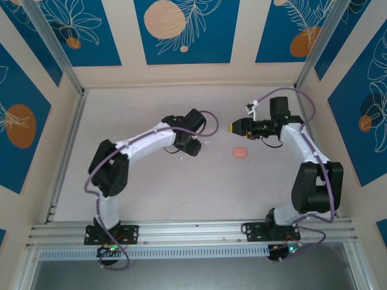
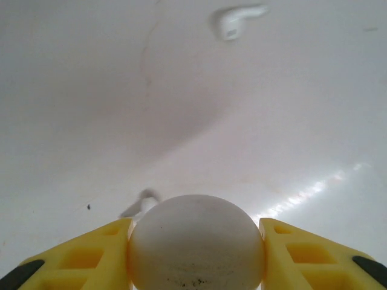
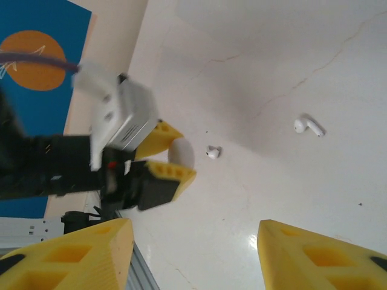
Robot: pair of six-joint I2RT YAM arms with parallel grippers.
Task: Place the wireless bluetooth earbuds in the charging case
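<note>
Here, left pincer (image 2: 196, 232) clamping white case (image 2: 196, 251) — base cut off, earbud (image 2: 144, 202) half hidden behind, right pincer (image 3: 193, 232) wide.

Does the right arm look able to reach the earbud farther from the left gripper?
Probably yes: right gripper open, empty; bare table up to that earbud; left gripper, clamping a white round object, sits aside.

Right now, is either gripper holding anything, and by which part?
The left gripper clamps the white rounded object by its two opposite sides; the right gripper is open and empty.
</note>
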